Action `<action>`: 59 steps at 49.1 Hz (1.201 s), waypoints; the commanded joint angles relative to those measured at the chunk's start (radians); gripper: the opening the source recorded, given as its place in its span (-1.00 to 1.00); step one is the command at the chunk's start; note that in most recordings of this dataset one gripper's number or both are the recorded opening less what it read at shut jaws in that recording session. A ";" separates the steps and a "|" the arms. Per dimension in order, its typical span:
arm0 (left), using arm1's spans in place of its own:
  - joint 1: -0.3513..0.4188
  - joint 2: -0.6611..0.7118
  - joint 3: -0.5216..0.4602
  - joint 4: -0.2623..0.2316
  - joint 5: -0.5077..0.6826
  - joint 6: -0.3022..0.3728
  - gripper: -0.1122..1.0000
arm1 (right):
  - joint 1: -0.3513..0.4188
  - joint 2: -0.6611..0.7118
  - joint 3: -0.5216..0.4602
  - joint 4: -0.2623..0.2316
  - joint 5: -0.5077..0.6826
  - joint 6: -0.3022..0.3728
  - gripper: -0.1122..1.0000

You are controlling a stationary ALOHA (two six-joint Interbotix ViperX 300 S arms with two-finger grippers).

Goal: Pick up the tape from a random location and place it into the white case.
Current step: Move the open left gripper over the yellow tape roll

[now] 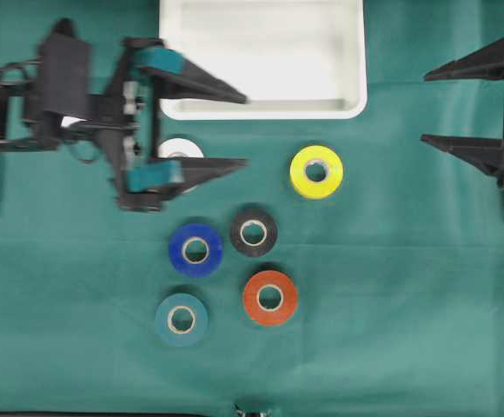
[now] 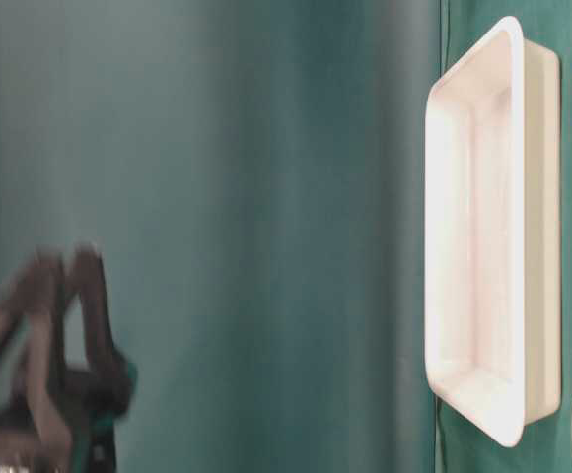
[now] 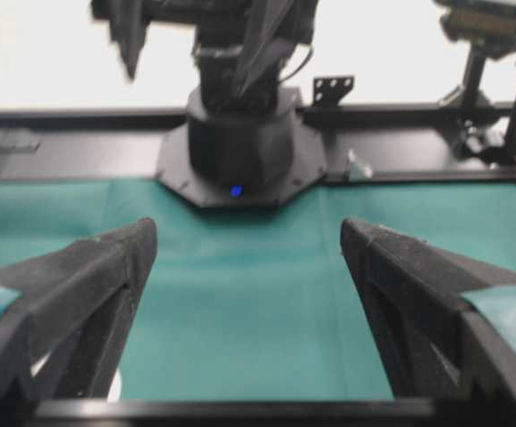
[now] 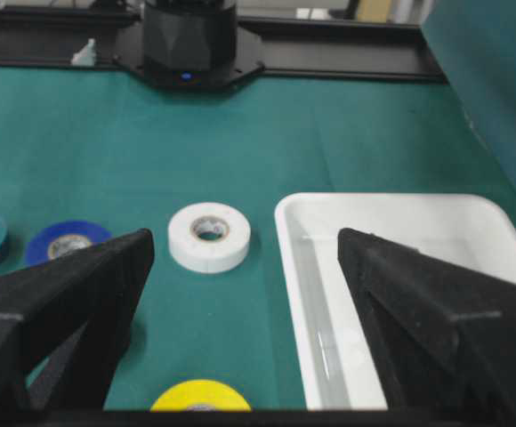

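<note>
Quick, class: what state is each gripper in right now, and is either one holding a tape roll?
Left gripper: open, holding nothing.
Right gripper: open, holding nothing.

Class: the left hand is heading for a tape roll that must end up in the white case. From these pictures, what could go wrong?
1. The left hand, open, is above the white tape roll, close to the white case; a finger might bump its rim.
2. The blue roll and black roll lie close together, so reaching for one could shove the other.
</note>
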 commanded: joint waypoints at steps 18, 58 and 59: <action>-0.025 0.198 -0.301 0.000 0.061 0.018 0.97 | 0.000 -0.003 -0.018 0.000 -0.005 0.002 0.87; -0.002 0.268 -0.376 -0.006 0.126 -0.005 0.97 | 0.000 -0.003 -0.017 0.000 -0.003 0.002 0.87; -0.002 0.270 -0.380 -0.006 0.137 -0.008 0.97 | 0.000 -0.003 -0.017 0.000 -0.003 0.002 0.87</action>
